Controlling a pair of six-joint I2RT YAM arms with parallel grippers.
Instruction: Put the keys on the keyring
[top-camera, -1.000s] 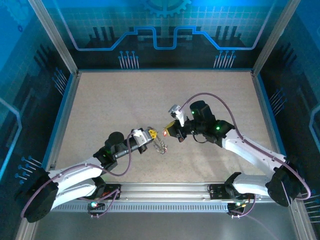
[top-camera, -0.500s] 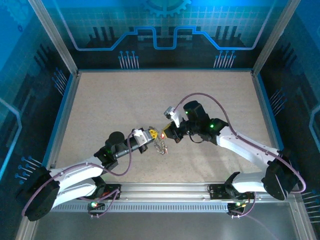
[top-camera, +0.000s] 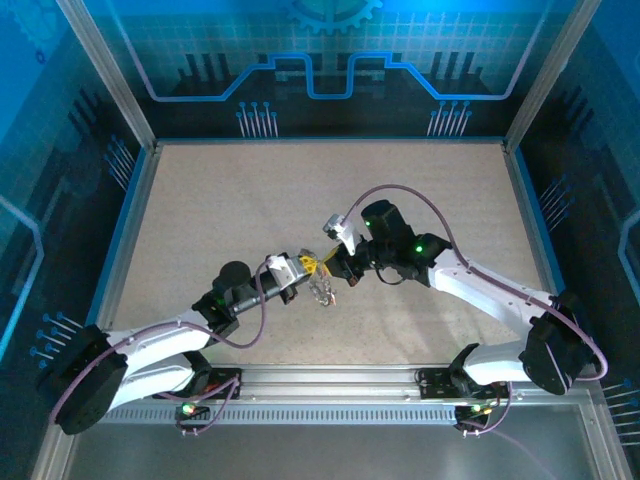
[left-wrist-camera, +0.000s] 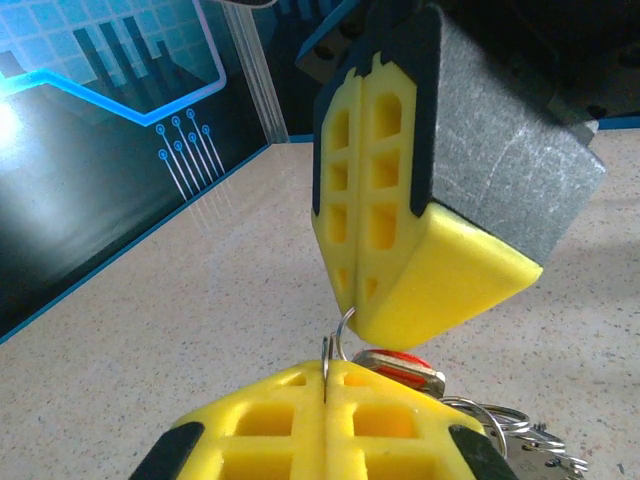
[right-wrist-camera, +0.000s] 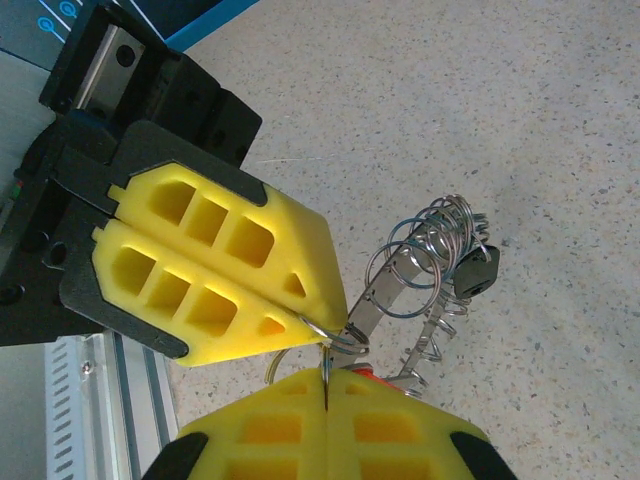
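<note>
Right arm has swung in leftward; claws now meet tip to tip. Left claw (left-wrist-camera: 325, 392) is clenched on the keyring (top-camera: 321, 291), its fringe dangling above the table (top-camera: 200, 200). Right claw (right-wrist-camera: 325, 388) is clenched on the red key (left-wrist-camera: 397, 362), touching the wire. Threading is in hand; next, I judge, the key's hole must be eased along the wire.

Both arms angled inward, left gripper (top-camera: 304, 266) and right gripper (top-camera: 330, 268) tip to tip, jaws of each pressed together.
</note>
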